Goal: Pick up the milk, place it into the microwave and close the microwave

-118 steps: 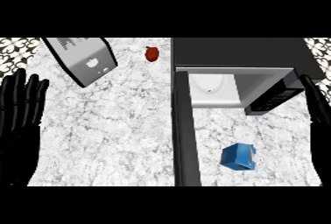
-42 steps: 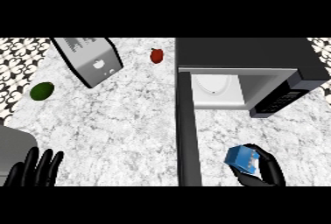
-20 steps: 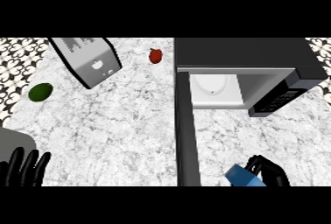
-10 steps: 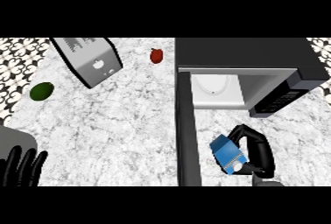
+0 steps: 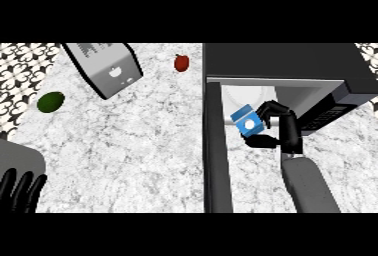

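Note:
The milk (image 5: 248, 121) is a small blue carton with a white mark, held tilted in front of the microwave's opening. My right hand (image 5: 284, 131) curls round it from the right, thumb under the carton and fingers over its top. The black microwave (image 5: 295, 62) stands at the upper right, its pale cavity (image 5: 255, 94) showing behind the carton. Its door (image 5: 215, 150) hangs open, seen edge-on as a dark vertical bar left of the carton. My left hand (image 5: 21, 189) rests at the lower left edge, fingers straight and pointing up.
A silver toaster (image 5: 103, 67) stands tilted at the upper left. A red fruit (image 5: 181, 62) lies near the microwave's left corner and a green one (image 5: 50, 101) near the counter's left edge. A grey object (image 5: 16, 155) sits above my left hand.
My right hand has carried the milk up and away from the counter's front edge to the microwave's opening. The left hand has stayed low at the left edge.

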